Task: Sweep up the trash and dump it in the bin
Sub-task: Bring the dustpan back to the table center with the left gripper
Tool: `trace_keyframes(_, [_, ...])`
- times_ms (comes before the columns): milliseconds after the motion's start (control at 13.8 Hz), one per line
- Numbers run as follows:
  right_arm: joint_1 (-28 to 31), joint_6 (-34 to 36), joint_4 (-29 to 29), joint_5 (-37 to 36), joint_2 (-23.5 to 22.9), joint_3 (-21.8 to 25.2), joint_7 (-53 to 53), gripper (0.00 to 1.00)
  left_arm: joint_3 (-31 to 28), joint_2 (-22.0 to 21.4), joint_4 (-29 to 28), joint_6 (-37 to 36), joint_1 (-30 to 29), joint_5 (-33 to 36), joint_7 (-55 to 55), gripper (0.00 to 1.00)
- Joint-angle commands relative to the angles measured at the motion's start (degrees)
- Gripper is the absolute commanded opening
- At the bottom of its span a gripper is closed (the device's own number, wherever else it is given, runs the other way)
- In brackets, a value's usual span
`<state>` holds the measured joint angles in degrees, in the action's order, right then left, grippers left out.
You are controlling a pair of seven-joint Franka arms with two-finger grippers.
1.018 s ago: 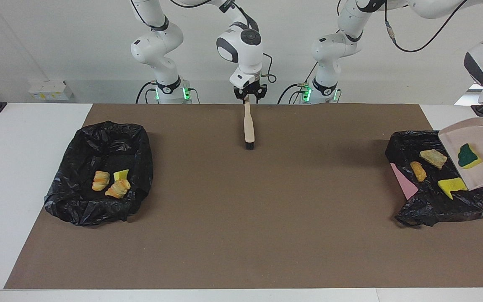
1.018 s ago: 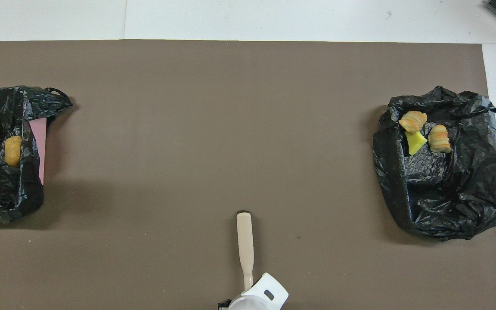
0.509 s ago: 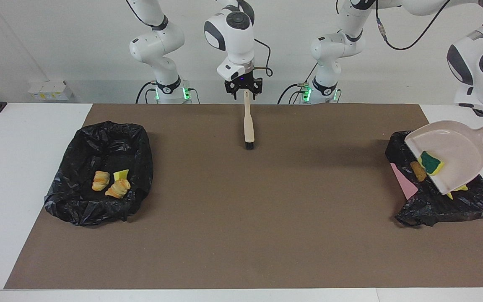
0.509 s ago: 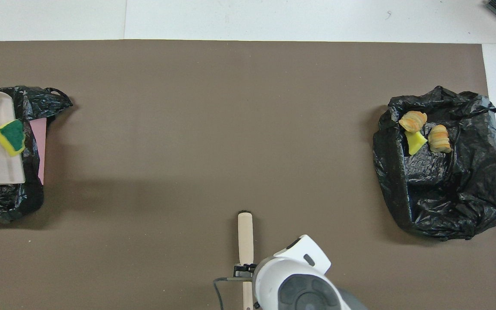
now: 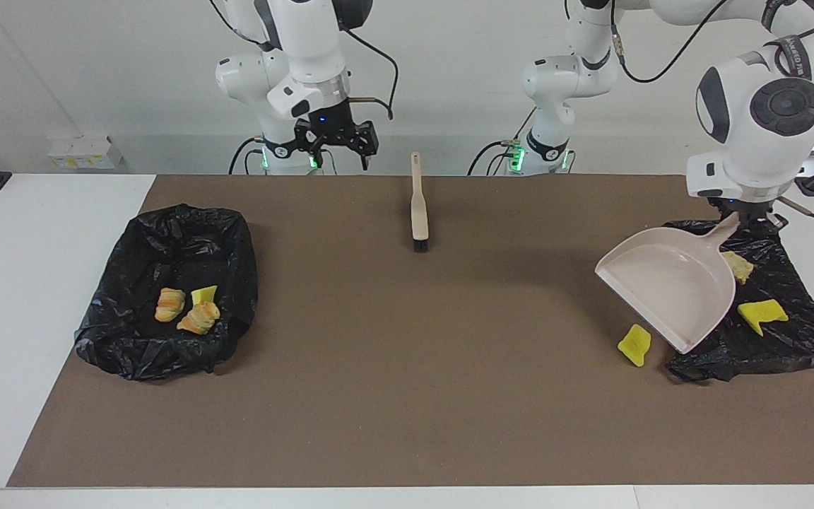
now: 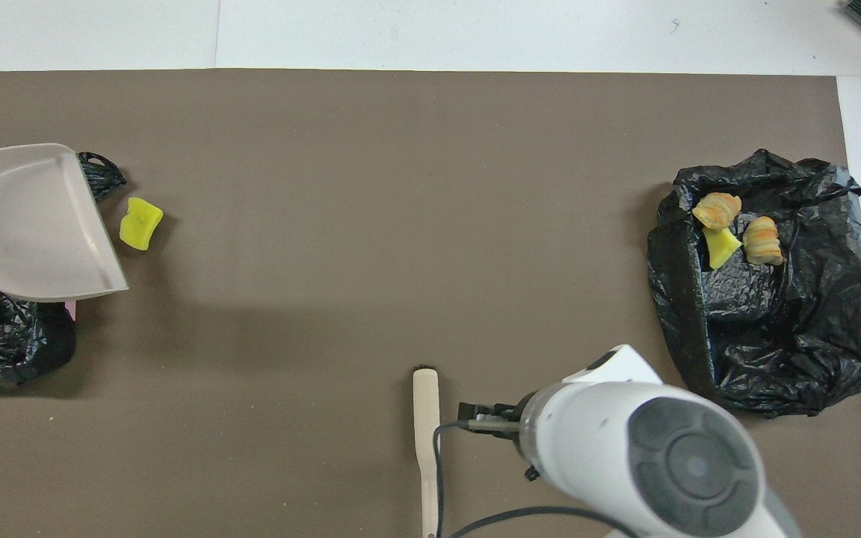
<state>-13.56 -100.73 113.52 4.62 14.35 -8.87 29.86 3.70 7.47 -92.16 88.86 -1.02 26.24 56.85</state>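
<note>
Trash is lying in three spots. A yellow sponge (image 5: 634, 344) is sitting loose on the brown mat (image 5: 407, 396) at the lower right of the facing view, just beside the lip of the dustpan (image 5: 668, 283). A second yellow sponge (image 5: 762, 313) and a beige chunk (image 5: 737, 266) are resting on the black bag (image 5: 795, 332) at the right edge of that view. Two pastry lumps (image 5: 169, 304) and a small yellow piece (image 5: 203, 293) are lying in the other bag (image 5: 167, 240) at its left. The left gripper (image 5: 746, 215), at the right of the facing view, is holding the dustpan by its handle with jaws nearly closed, the pan tilting over the bag's edge and showing nothing inside. The brush (image 5: 418, 205) is lying alone on the mat at top centre of the facing view. The right gripper (image 5: 336, 145) is hanging beside the brush with jaws spread wide and holding nothing. The mat is covering the white tabletop (image 5: 46, 233).
</note>
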Motion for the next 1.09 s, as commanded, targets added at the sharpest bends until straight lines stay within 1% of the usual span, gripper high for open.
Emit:
trace_keyframes(0, [3.7, 5.3, -9.9, -5.0, -5.7, -1.0, -5.1, 1.0, -0.8, -3.0, -5.2, 1.5, 2.0, -5.1, -7.3, 0.0])
trace_keyframes(73, [4.8, 6.9, -13.2, -5.9, -7.6, -0.9, -5.4, 1.0, -0.9, -3.0, -6.4, 3.2, 3.1, -7.6, -10.5, 0.0])
trace_keyframes(145, [6.3, 7.5, -16.0, -6.1, -8.9, -0.9, -5.7, 1.0, -0.8, -3.2, -7.6, 4.5, 5.4, -8.2, -14.6, 0.0])
trace_keyframes(291, [8.3, 9.2, -20.7, -6.4, -11.0, -0.9, -7.4, 1.0, -0.8, -2.5, -7.7, 4.8, 9.6, -9.3, -23.8, 0.0])
trace_keyframes(363, [8.7, 11.6, -23.1, -7.3, -12.7, -0.9, -8.4, 1.0, -0.8, -1.9, -8.1, 6.0, 10.6, -11.5, -28.2, 0.0])
trace_keyframes(436, [9.1, 14.3, -25.6, -8.5, -14.2, -0.8, -9.9, 1.0, -0.8, -1.1, -9.3, 9.0, 11.9, -14.3, -32.8, 0.0])
trace_keyframes(509, [10.0, 15.5, -27.7, -9.0, -15.2, -0.8, -11.7, 1.0, -0.8, -0.7, -10.1, 11.6, 14.1, -15.2, -36.7, 0.0])
trace_keyframes(727, [11.8, 15.6, -27.9, -8.8, -15.3, -0.8, -15.5, 1.0, -0.8, 2.1, -10.5, 17.8, 19.4, -18.6, -49.3, 0.0])
trace_keyframes(872, [13.4, 15.2, -27.0, -8.3, -15.1, -0.8, -15.5, 1.0, -0.8, 4.8, -10.5, 22.4, 22.8, -21.8, -57.5, 0.0])
trace_keyframes(1018, [14.2, 15.0, -24.8, -8.2, -13.9, -0.8, -16.0, 1.0, -0.8, 7.6, -10.6, 27.2, 26.8, -23.1, -67.0, 0.0])
